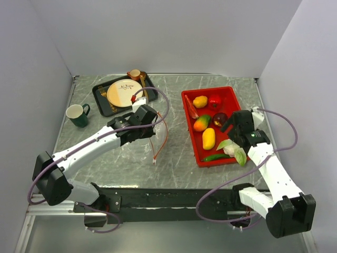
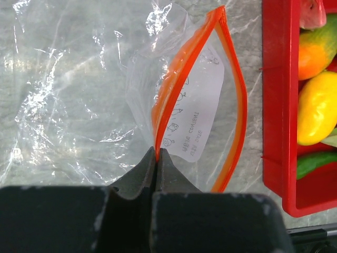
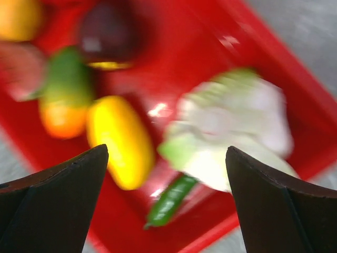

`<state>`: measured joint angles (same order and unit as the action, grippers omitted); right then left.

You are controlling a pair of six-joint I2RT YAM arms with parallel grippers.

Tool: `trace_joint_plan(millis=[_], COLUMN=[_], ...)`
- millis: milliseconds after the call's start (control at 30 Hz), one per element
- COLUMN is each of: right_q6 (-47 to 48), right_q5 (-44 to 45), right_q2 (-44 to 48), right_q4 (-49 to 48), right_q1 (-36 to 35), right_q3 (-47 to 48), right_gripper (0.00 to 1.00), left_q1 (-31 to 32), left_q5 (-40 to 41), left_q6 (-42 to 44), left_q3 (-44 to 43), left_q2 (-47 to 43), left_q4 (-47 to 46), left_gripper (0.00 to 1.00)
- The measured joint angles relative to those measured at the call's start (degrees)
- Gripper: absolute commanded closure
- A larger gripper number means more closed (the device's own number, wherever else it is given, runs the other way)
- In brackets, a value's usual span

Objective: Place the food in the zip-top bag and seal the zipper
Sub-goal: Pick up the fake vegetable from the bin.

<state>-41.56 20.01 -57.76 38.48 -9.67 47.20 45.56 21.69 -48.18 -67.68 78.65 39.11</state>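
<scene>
Overhead view: even, diffuse light on grey desk [image 1: 174, 166], pale walls; shadows faint and soft-edged, no hot spots, focus sharp throughout.

Left wrist view: bright and crisp. White glints scatter across crinkled zip-top bag [image 2: 68, 89]; orange zipper [image 2: 174, 89] glows translucent. Left end effector [image 2: 157, 154] is dark, near-silhouette along bottom edge.

Right wrist view: heavy blur (only gripper fingers crisp). Cauliflower [image 3: 231, 137], yellow mango [image 3: 118, 139] and green chili [image 3: 168, 200] smeared; small glare patches on red tray [image 3: 179, 47]. Right end effector [image 3: 166, 152] fingers [image 3: 58, 205] underexposed at lower corners.

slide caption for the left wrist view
Left gripper shut on the orange-red zipper strip of a clear crinkly plastic bag, mouth open, beside a red rectangular tray.
</scene>
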Motion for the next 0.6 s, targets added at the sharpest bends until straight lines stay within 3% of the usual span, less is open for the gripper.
trace_joint_plan(millis=[333, 600], right_q6=[-7.4, -8.3], right_q5=[7.4, 0.8], right_q2=[-4.0, -6.3], right_q4=[6.6, -3.9], right_q1=[4.7, 8.1], right_q3=[-3.8, -8.5], right_gripper=[0.00, 0.00], left_q1=[0.0, -0.2], left_q5=[-1.2, -1.5], left_q6=[2.1, 2.6], left_q3=[0.0, 0.0], left_q2=[0.0, 0.1], left_q4=[-1.4, -1.7], left_gripper=[0.99, 0.99])
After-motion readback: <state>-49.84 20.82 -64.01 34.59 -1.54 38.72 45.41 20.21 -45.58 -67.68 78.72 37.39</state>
